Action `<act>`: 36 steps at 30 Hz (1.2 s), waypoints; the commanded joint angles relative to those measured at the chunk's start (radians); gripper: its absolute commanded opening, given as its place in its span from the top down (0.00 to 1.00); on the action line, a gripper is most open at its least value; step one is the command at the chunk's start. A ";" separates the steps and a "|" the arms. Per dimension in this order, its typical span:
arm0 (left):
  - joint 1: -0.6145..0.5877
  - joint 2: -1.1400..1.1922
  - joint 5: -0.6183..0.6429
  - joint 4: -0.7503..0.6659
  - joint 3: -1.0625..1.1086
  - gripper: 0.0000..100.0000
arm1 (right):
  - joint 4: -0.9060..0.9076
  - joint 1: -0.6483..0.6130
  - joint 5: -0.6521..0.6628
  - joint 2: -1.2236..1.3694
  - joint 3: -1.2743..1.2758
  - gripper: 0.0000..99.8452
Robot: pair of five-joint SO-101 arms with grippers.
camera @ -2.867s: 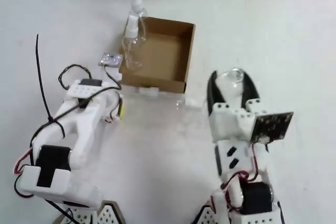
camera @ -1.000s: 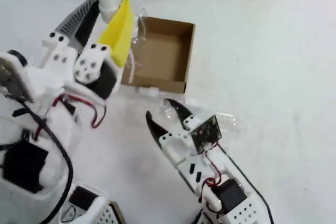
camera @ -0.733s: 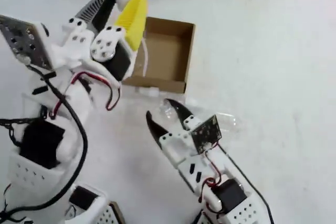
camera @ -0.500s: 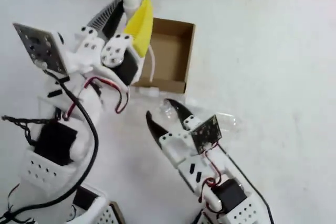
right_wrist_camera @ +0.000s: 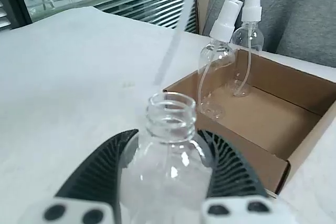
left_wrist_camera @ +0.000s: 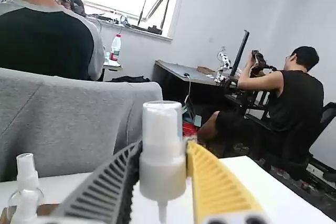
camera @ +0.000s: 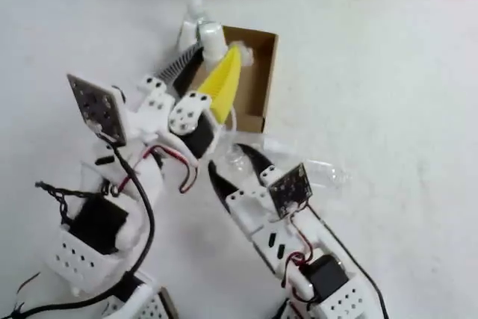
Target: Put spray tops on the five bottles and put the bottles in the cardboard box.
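My left gripper (camera: pixel 216 54) (left_wrist_camera: pixel 163 153) is shut on a white spray top (camera: pixel 211 39) (left_wrist_camera: pixel 162 150), held over the near left part of the cardboard box (camera: pixel 260 72) (right_wrist_camera: pixel 273 111). Its thin dip tube (right_wrist_camera: pixel 176 30) hangs down just beyond the open neck of a clear bottle (right_wrist_camera: pixel 169 116) (camera: pixel 234 156). My right gripper (camera: pixel 235 166) (right_wrist_camera: pixel 169 136) is shut on that bottle and holds it upright in front of the box. Two bottles with spray tops (camera: pixel 188 16) (right_wrist_camera: pixel 216 72) (left_wrist_camera: pixel 23 182) stand in the box's far left corner.
Another clear bottle (camera: pixel 325 175) lies on the table beside the right arm. The two arms stand close together in front of the box. A grey cushion (left_wrist_camera: pixel 68 119) runs along the table's far edge.
The left arm has swung the spray top from the far left, right and down over the box's near side. The right arm brought its bottle from the right earlier and now holds still.
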 commanded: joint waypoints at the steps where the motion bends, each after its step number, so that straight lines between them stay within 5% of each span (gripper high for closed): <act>1: 0.018 -0.041 0.008 -0.074 0.049 0.96 | -0.007 -0.004 -0.008 -0.010 -0.011 0.98; 16: 0.048 -0.042 0.002 -0.107 0.195 0.96 | -0.007 -0.004 -0.008 -0.010 -0.011 0.98; 36: 0.061 -0.042 -0.003 0.195 0.224 0.96 | -0.007 0.031 -0.008 -0.010 -0.011 0.98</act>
